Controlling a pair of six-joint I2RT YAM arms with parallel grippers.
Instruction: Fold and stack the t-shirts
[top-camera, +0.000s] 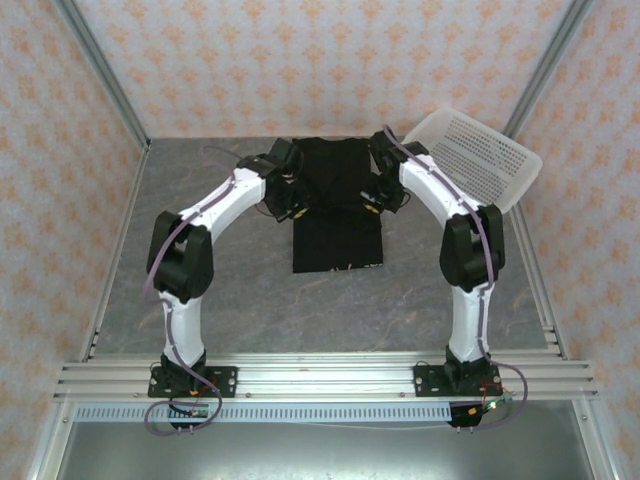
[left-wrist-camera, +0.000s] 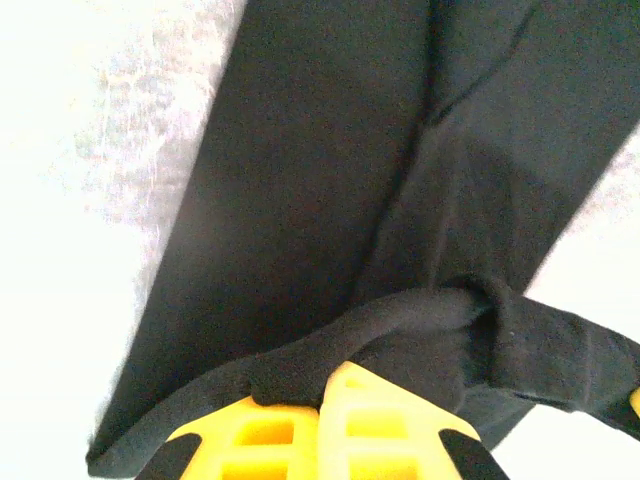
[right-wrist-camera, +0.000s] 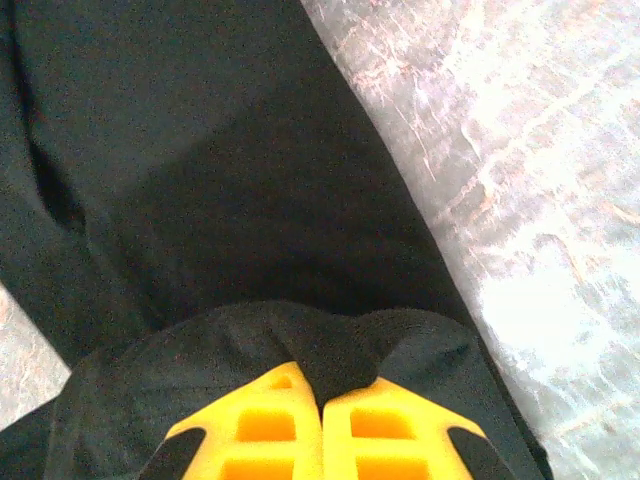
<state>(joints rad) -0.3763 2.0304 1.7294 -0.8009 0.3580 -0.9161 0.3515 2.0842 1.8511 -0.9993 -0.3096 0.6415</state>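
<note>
The left fingers (top-camera: 292, 203) are clenched on the left edge of the black t-shirt (top-camera: 338, 235). The right fingers (top-camera: 376, 200) are clenched on its right edge, so the shirt lies between the two pairs. Seen from above, the cloth spreads beyond the fingers toward the far wall. It also runs back from them toward the arm bases, where it lies in a flat panel with a straight near hem on the grey bench (top-camera: 420, 300). What shows of it is plain black; a pale fleck at the near hem may be print, but it is too small to be sure.

In the left wrist view the yellow left fingers (left-wrist-camera: 330, 405) are pressed together, with a thick roll of the t-shirt (left-wrist-camera: 300, 200) bunched over and around their tips. Ahead of the tips the cloth runs away in a long dark sheet, with a crease slanting across it ahead and to the right. Pale bench (left-wrist-camera: 60, 200) shows to the left of the fingers and at lower right.

In the right wrist view the right fingers (right-wrist-camera: 316, 420) are likewise tight together. A fold of t-shirt (right-wrist-camera: 200, 150) is pinched at the seam between them and humped over their tips. The shirt lies ahead and to the left of them, with bare marbled bench (right-wrist-camera: 540, 200) ahead and to their right.

Beyond and to the right of the right fingers, a white perforated basket (top-camera: 478, 155) stands tilted at the far corner, apart from the shirt.
</note>
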